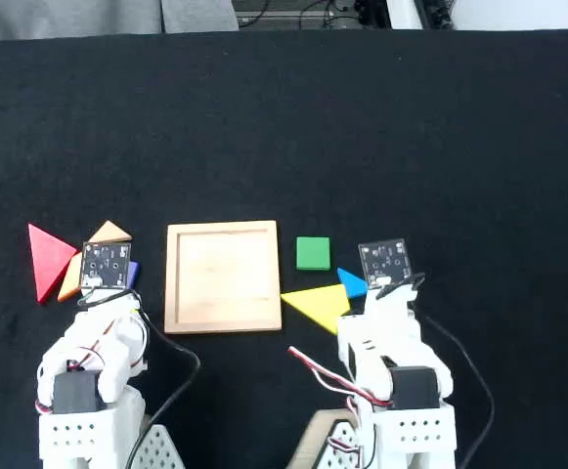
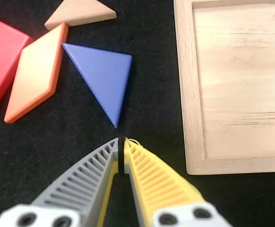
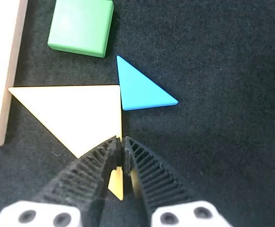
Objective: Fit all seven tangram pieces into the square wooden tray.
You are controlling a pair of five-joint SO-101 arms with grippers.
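Note:
The square wooden tray (image 1: 223, 311) lies in the middle with nothing in it. To its left are a red triangle (image 1: 49, 259), an orange parallelogram (image 2: 35, 71), a plain wood triangle (image 2: 80, 12) and a dark blue triangle (image 2: 102, 78). My left gripper (image 2: 120, 142) is shut and holds nothing, its tips just short of the dark blue triangle's point. Right of the tray lie a green square (image 1: 313, 253), a light blue triangle (image 3: 137, 90) and a yellow triangle (image 1: 318, 303). My right gripper (image 3: 121, 141) is shut and holds nothing, above a corner of the yellow triangle (image 3: 80, 113).
Black cloth covers the table, with open room behind the tray and pieces. The tray's wooden rim (image 2: 187, 94) runs close beside the left gripper, and its edge (image 3: 0, 71) lies just left of the yellow triangle. Both arm bases stand at the near edge, with cables trailing between them.

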